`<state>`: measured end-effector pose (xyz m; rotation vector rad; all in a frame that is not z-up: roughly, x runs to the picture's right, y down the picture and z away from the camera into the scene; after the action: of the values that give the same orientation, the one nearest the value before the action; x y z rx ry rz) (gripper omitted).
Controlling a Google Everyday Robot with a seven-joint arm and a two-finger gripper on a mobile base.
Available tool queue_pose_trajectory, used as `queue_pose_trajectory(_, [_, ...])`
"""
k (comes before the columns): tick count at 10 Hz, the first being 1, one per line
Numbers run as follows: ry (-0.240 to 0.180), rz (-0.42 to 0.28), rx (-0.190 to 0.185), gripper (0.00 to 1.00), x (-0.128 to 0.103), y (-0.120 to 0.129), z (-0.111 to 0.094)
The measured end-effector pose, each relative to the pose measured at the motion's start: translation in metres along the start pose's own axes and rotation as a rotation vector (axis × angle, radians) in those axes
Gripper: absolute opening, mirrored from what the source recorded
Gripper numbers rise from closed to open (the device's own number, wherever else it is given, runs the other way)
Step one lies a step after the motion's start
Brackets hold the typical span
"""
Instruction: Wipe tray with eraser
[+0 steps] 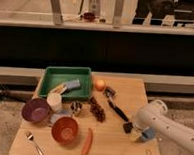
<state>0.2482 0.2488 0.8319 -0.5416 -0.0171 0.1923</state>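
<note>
The green tray (50, 79) sits at the back left of the wooden table, with a grey-blue oblong block (72, 84) lying inside it. The eraser (128, 127), a small black block, lies on the table at the front right, far from the tray. My gripper (136, 132) is at the end of the white arm, low over the table and right beside the eraser. Whether it touches the eraser I cannot tell.
A long black-handled utensil (117, 109) lies just behind the eraser. An orange (100, 84), dark grapes (96, 110), a white cup (54, 101), a purple bowl (35, 110), a red-brown bowl (65, 130), a red sausage-shaped thing (88, 141) and a fork (34, 143) lie around. A blue object (147, 135) sits under the arm.
</note>
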Motion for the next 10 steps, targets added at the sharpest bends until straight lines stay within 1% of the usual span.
queue_pose_trajectory(1, [0.001,0.000,-0.001,0.79,0.0004,0.0004,-0.0006])
queue_pose_trajectory(2, [0.001,-0.001,-0.002,0.73,0.0006,0.0008,-0.0006])
queue_pose_trajectory(3, [0.001,-0.001,-0.001,0.60,0.0008,0.0008,-0.0007])
queue_pose_trajectory(6, [0.004,-0.005,0.004,0.32,0.0029,-0.0009,-0.0016])
queue_pose_trajectory(7, [0.004,-0.003,0.005,0.20,0.0037,-0.0011,-0.0032])
queue_pose_trajectory(8, [0.004,-0.001,0.007,0.10,0.0048,-0.0011,-0.0056])
queue_pose_trajectory(9, [0.004,-0.002,0.006,0.02,0.0050,-0.0008,-0.0074])
queue_pose_trajectory(10, [0.005,-0.002,0.003,0.00,0.0049,0.0003,-0.0082])
